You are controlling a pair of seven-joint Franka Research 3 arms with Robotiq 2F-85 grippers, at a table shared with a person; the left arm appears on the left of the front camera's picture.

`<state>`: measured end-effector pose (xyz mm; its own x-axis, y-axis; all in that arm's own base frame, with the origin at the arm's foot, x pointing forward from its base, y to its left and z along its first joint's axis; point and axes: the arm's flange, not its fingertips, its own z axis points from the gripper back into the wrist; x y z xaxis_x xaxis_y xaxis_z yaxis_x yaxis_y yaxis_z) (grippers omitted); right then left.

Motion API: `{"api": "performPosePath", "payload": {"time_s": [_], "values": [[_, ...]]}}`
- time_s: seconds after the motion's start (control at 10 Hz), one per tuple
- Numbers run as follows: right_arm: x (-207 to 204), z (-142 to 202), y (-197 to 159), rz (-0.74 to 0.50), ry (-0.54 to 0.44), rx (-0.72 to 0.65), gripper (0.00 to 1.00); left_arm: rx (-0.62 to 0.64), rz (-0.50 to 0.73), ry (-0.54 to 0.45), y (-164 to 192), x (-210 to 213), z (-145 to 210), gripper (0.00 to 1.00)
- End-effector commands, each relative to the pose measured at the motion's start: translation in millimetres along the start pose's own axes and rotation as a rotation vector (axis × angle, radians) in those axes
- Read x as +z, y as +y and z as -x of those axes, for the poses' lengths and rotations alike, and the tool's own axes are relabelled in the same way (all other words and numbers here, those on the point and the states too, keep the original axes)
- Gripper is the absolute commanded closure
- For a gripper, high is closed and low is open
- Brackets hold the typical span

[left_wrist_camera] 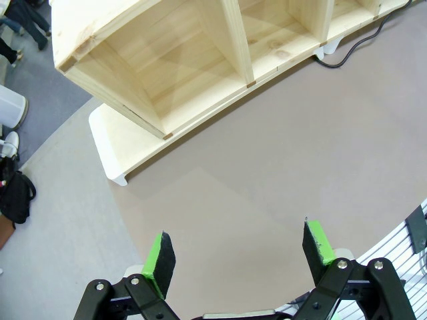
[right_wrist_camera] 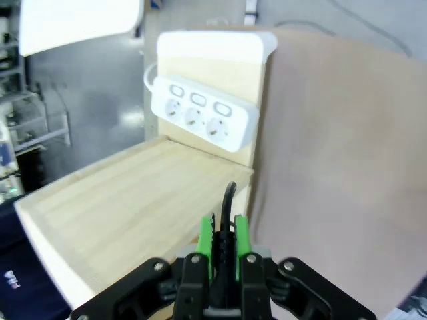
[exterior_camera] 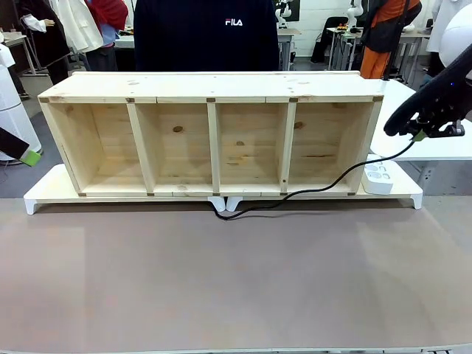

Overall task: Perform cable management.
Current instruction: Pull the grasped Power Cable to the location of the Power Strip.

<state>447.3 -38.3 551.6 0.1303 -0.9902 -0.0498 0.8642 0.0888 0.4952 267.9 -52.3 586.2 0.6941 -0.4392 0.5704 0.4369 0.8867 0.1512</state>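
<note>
The black cable [exterior_camera: 317, 189] runs from a loop at the shelf's front middle [exterior_camera: 225, 214] across the table and up to my right gripper [exterior_camera: 418, 134], which hangs in the air past the shelf's right end. In the right wrist view my right gripper [right_wrist_camera: 223, 235] is shut on the cable [right_wrist_camera: 229, 195], which pokes out above the green pads. My left gripper [left_wrist_camera: 238, 250] is open over the brown mat, nothing between its fingers; in the front view it [exterior_camera: 29, 157] peeks in at the left edge. The cable's loop [left_wrist_camera: 343, 57] shows far off in the left wrist view.
A long wooden shelf [exterior_camera: 214, 136] with several compartments lies on a white base [exterior_camera: 44, 193] at the table's far side. A white power strip [exterior_camera: 377, 177] sits on the base by the shelf's right end. A person in a dark sweater [exterior_camera: 206, 37] stands behind the shelf.
</note>
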Motion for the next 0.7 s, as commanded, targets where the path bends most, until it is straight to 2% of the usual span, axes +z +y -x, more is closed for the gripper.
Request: {"api": "performPosePath", "payload": {"time_s": [0.0,0.6], "values": [[-4.4,-10.8,20.3,-0.008,0.0,-0.041,0.84,-0.001,0.004,-0.003,-0.1,-0.2,-0.6,0.0],[-28.9,-9.0,73.5,-0.041,0.014,-0.068,0.84,-0.001,0.004,-0.003,-0.1,-0.2,-0.6,0.0]]}}
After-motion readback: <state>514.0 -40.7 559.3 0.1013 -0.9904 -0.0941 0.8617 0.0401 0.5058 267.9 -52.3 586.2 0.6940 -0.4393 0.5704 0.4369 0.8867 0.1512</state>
